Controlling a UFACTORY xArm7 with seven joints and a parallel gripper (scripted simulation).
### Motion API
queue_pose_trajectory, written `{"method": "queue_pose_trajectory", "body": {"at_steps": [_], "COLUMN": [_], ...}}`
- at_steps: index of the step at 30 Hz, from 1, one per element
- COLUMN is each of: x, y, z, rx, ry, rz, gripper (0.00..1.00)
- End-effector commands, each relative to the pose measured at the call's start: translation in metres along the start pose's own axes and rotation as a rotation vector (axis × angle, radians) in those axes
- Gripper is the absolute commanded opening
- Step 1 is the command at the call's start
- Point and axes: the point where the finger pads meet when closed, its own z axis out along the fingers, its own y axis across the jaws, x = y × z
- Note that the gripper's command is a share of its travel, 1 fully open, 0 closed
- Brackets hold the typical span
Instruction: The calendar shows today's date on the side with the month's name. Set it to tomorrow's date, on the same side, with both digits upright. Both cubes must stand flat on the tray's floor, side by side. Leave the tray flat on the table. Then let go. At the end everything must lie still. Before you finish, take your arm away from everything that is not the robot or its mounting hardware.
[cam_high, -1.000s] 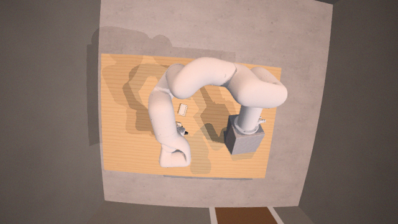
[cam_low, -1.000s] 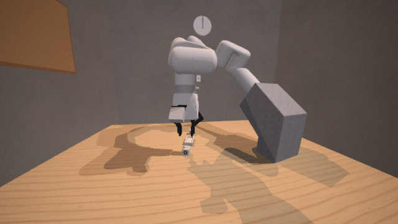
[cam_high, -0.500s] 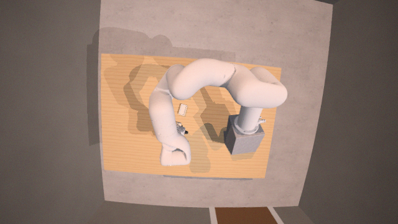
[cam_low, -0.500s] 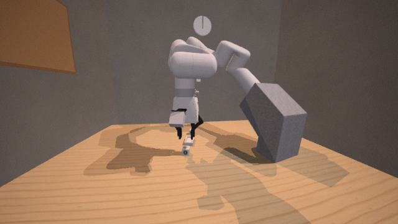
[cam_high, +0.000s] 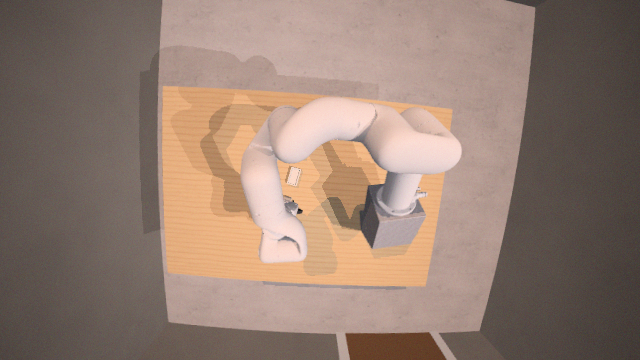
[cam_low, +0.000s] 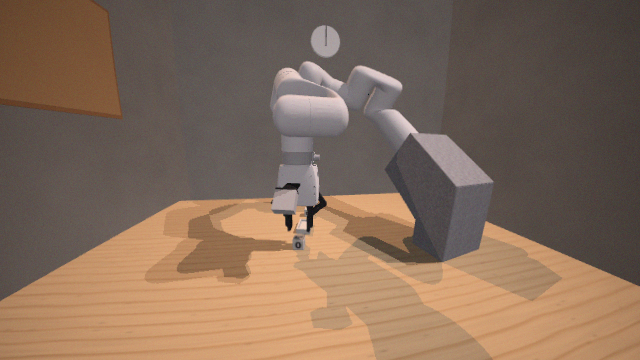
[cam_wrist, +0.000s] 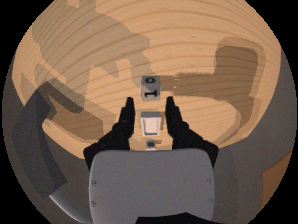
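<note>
My gripper (cam_low: 299, 230) (cam_wrist: 150, 104) is part open and empty, pointing down above the table. A pale cube (cam_low: 298, 243) (cam_wrist: 150, 88) stands on the table just nearer the exterior camera than the fingertips. It shows a 0 on its side facing that camera and a 1 on top, lying sideways in the wrist view. The tray (cam_high: 288, 177) is a small pale rectangle on the table, also seen beyond the cube in the exterior view. A second small cube (cam_wrist: 151, 145) with a dark mark shows behind the tray in the wrist view; its digit is unclear, and the exterior view largely hides it.
The wooden table (cam_high: 210, 250) (cam_low: 150, 310) bears the grey base block (cam_high: 392, 232) (cam_low: 450, 210) of the arm on the right. The arm (cam_high: 262, 190) arches over the table and hides part of it in the top view. Its shadows fall around the objects.
</note>
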Motion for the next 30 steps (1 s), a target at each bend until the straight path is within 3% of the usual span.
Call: {"method": "queue_pose_trajectory", "body": {"at_steps": [1, 30], "x": [0.0016, 0.0019], "y": [0.0008, 0.0011], "z": [0.0052, 0.0144], "rx": [-0.002, -0.002], "ry": [0.003, 0.003], "rz": [0.000, 0.000], "gripper": [0.47, 0.47]}}
